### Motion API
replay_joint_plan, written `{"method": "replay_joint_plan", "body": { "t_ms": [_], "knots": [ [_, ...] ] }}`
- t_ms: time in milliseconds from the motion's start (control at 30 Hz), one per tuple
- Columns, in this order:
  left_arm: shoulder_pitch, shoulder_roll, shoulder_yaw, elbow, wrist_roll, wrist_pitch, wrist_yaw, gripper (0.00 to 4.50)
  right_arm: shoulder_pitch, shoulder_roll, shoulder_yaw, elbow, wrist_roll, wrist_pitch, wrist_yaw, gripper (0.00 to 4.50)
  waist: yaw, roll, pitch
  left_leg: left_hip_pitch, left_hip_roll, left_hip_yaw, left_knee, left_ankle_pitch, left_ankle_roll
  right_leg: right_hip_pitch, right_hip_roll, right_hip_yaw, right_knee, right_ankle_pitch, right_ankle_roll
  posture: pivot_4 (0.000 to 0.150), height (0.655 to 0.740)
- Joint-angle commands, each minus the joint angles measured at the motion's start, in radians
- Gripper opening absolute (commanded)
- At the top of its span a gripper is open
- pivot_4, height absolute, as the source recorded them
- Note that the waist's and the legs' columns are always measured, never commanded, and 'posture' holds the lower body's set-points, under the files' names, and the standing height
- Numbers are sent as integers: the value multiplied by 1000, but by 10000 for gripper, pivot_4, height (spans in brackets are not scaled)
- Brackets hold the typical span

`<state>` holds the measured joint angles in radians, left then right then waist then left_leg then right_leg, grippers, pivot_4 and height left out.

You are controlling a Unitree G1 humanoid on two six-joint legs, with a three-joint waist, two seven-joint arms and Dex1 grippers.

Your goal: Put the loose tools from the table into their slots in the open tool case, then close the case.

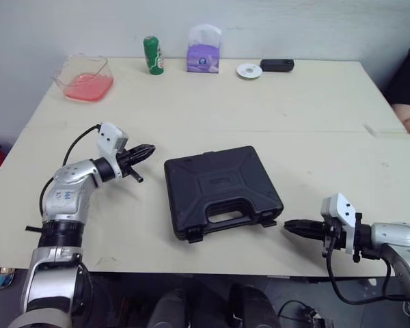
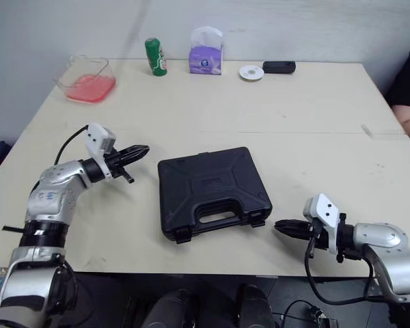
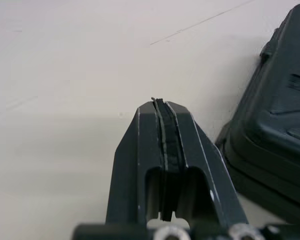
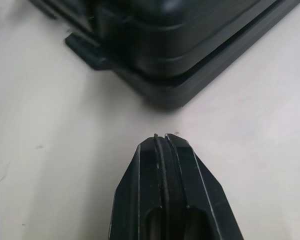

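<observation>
- Pale tabletop [image 1: 294, 116] against a plain wall; no loose tools lie on it.
- Black tool case [image 1: 222, 188] sits at the middle, close to the near edge, lid down. Its long axis runs left to right, slightly turned, with the handle [image 1: 234, 213] facing the robot.
- Two latches [image 1: 195, 236] jut from the handle side; whether they are snapped I cannot tell.
- Right gripper [image 1: 290, 226] lies just beside the case's near right corner, jaws pressed together and empty, aimed straight at that corner and its latch.
- Left gripper [image 1: 149, 150] hangs off the case's far left corner, jaws likewise pressed together and empty, aimed past the corner.
- Judgement: packing and closing look finished; if a latch needs pressing, the right arm is better placed.
- Well beyond the case: a green can [image 1: 153, 55], a purple tissue pack [image 1: 204, 55] and a clear container [image 1: 87, 78] with pink contents.
</observation>
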<state>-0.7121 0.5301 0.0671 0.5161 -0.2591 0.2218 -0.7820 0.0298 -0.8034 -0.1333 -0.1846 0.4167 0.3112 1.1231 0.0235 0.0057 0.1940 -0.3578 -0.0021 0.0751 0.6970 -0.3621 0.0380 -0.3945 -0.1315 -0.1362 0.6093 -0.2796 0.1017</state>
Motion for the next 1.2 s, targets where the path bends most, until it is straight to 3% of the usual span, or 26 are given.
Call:
{"method": "replay_joint_plan", "body": {
  "t_ms": [33, 167, 333, 500, 967, 1133, 1200],
  "knots": [
    [-56, -16, -39, 132, 56, -85, -44, 394, 9, 28, 29, -52, -8, -10, -31, 0, -2, 0, 0, 0, 0, 1, 0, 0, 0, 0, 0, 0, 0, 0, 0, 1500, 7400],
    [-105, -35, -60, 262, 77, -156, -115, 394, -1, 64, 78, -57, -20, -11, -50, 0, -1, 0, 0, 0, 0, 2, 0, 0, 0, -1, 1, -2, 1, 0, 0, 1500, 7400],
    [-81, -19, -69, 243, 87, -153, -172, 394, -45, 96, 92, -15, -45, -49, -82, 0, 0, -2, 1, 0, 0, 2, 0, 0, 0, -1, 0, -2, 1, 0, 0, 1500, 7400],
    [41, 11, -42, 70, 39, -103, -223, 394, -117, 130, 103, 63, -87, -101, -108, 0, -11, -2, 1, 0, 1, 2, 0, 0, 0, -2, 0, 1, 1, 0, 0, 1500, 7400],
    [374, 60, 67, -452, -56, 113, -119, 394, -211, 160, 111, 165, -119, -156, -130, 0, -18, -2, 1, 0, 1, 0, 0, 0, 0, -1, -4, 4, 0, 0, 0, 1500, 7400],
    [415, 140, 129, -560, -105, 147, -150, 394, -167, 139, 81, 117, -121, -147, -162, 0, -18, -2, 1, 0, 2, -1, 0, 0, -1, -1, -6, 4, 0, 0, 0, 1500, 7400],
    [381, 162, 145, -624, -192, 204, -195, 394, -131, 134, 45, 72, -100, -133, -184, 0, -15, -1, 1, -1, 2, -1, 0, 0, -1, -1, -7, 4, 0, 0, -1, 1500, 7400]
  ]
}}
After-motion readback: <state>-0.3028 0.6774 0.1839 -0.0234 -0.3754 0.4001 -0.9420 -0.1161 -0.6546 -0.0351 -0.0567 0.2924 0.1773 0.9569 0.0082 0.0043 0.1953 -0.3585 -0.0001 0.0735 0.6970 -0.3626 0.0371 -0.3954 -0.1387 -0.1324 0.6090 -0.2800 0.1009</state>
